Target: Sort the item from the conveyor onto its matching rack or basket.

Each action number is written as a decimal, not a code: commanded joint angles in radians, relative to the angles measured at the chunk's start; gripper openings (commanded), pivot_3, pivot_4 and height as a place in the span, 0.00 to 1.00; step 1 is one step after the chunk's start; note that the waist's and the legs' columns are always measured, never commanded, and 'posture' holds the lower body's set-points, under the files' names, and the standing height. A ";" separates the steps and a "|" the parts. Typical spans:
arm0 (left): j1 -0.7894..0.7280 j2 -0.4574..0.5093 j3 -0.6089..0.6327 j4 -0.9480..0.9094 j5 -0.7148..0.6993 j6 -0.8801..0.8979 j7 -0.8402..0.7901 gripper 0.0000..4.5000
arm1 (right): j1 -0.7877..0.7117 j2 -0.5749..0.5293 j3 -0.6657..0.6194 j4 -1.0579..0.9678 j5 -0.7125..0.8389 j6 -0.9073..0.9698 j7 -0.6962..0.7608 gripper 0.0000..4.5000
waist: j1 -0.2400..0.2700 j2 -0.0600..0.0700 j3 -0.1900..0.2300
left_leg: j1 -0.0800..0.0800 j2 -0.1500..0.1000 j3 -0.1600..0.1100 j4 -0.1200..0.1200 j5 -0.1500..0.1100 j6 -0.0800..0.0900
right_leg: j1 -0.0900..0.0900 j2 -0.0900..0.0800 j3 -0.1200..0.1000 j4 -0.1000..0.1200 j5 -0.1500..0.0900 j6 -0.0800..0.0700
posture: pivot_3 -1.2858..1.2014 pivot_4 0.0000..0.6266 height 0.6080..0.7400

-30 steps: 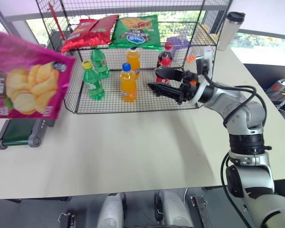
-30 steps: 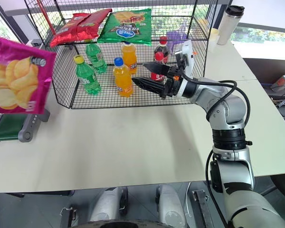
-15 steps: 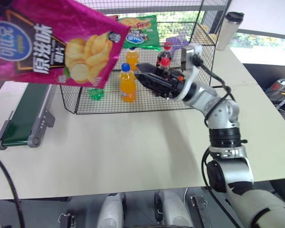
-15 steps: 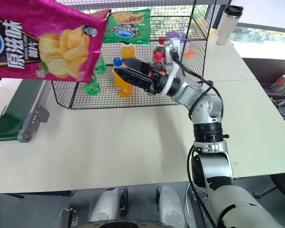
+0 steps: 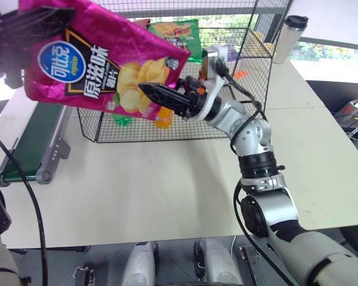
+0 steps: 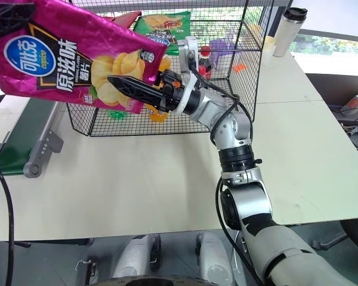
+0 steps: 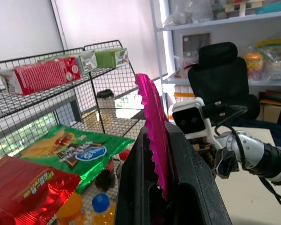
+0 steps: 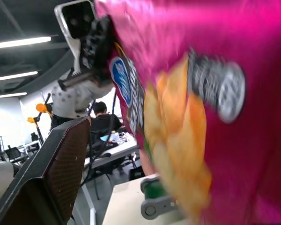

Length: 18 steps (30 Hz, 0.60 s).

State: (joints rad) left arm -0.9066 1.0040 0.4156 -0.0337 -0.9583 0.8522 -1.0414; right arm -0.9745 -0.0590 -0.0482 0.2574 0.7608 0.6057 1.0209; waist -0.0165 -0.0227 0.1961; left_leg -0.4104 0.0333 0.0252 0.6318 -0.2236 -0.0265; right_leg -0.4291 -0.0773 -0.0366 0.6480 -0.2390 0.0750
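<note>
While the magenta chip bag [image 5: 101, 62] hangs high in the head views, above the green conveyor [image 5: 30, 143] and in front of the black wire rack [image 5: 227, 71], we see the right gripper [image 5: 152, 95] reaching across it, one dark finger lying over the pictured chips; whether the fingers pinch the bag we cannot tell from here. On the rack's middle tier lie red chip bags [image 6: 126, 19] and a green chip bag [image 6: 161, 27]; a steel tumbler [image 5: 286, 37] stands on the white table [image 5: 167, 185]. In the left wrist view we find the left gripper [image 7: 161, 154] pressed together on the bag's crimped edge, the pink foil upright between its black fingers [image 7: 136, 178]. In the right wrist view we meet one ridged finger [image 8: 51, 178] standing apart from the bag's printed face, a gap between them
</note>
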 commanded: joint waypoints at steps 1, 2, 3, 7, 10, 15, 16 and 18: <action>-0.003 -0.009 -0.002 -0.012 0.018 -0.039 0.017 0.00 | -0.019 0.025 -0.010 -0.046 0.025 -0.003 -0.018 0.60 | 0.000 0.000 0.000 | 0.000 0.000 0.000 0.000 0.000 0.000 | 0.000 0.000 0.000 0.000 0.000 0.000 | 0.52 0.24 1.00; -0.002 -0.012 -0.005 -0.010 0.023 -0.043 0.021 0.00 | -0.018 0.027 -0.011 -0.046 0.022 -0.005 -0.023 0.49 | 0.000 0.000 0.000 | 0.000 0.000 0.000 0.000 0.000 0.000 | 0.000 0.000 0.000 0.000 0.000 0.000 | 0.52 0.24 1.00; 0.000 -0.014 -0.005 -0.007 0.028 -0.047 0.025 0.00 | -0.015 0.027 -0.011 -0.050 0.018 -0.007 -0.027 0.37 | -0.001 0.000 0.000 | 0.000 0.000 0.000 0.000 0.000 0.000 | 0.000 0.000 0.000 0.000 0.000 0.000 | 0.52 0.24 1.00; 0.000 -0.016 -0.001 0.008 0.043 -0.058 0.038 0.00 | 0.001 0.007 0.004 -0.084 0.009 0.001 -0.023 0.01 | -0.001 0.000 0.000 | 0.000 0.000 0.000 0.000 0.000 0.000 | 0.000 0.000 0.000 0.000 0.000 0.000 | 0.52 0.24 1.00; 0.017 -0.018 -0.001 0.004 0.059 -0.066 0.049 0.00 | 0.021 -0.019 0.009 -0.130 0.007 0.013 -0.029 0.01 | 0.001 0.000 0.000 | 0.000 0.000 0.000 0.000 0.000 0.000 | 0.000 0.000 0.000 0.000 0.000 0.000 | 0.52 0.24 1.00; 0.052 -0.018 0.022 0.006 0.059 -0.054 0.088 0.17 | 0.053 -0.063 0.009 -0.202 -0.007 0.013 -0.066 0.00 | 0.001 0.000 0.000 | 0.000 0.000 0.000 0.000 0.000 0.000 | 0.000 0.000 0.000 0.000 0.000 0.000 | 0.52 0.24 1.00; 0.060 -0.019 0.027 0.005 0.063 -0.059 0.097 0.25 | 0.060 -0.074 0.008 -0.220 -0.009 0.014 -0.073 0.00 | 0.001 0.000 0.000 | 0.000 0.000 0.000 0.000 0.000 0.000 | 0.000 0.000 0.000 0.000 0.000 0.000 | 0.52 0.24 1.00; 0.079 -0.027 0.041 0.011 0.094 -0.093 0.138 0.44 | 0.078 -0.106 0.000 -0.263 -0.014 0.017 -0.095 0.00 | 0.000 0.000 0.000 | 0.000 0.000 0.000 0.000 0.000 0.000 | 0.000 0.000 0.000 0.000 0.000 0.000 | 0.52 0.24 1.00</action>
State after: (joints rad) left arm -0.8295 0.9722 0.4133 -0.0212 -0.8928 0.7958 -0.9416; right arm -0.8945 -0.1478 -0.0276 0.0731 0.7440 0.6287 0.9430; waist -0.0161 -0.0227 0.1961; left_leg -0.4104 0.0333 0.0250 0.6318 -0.2236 -0.0264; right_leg -0.4291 -0.0774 -0.0366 0.6480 -0.2389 0.0750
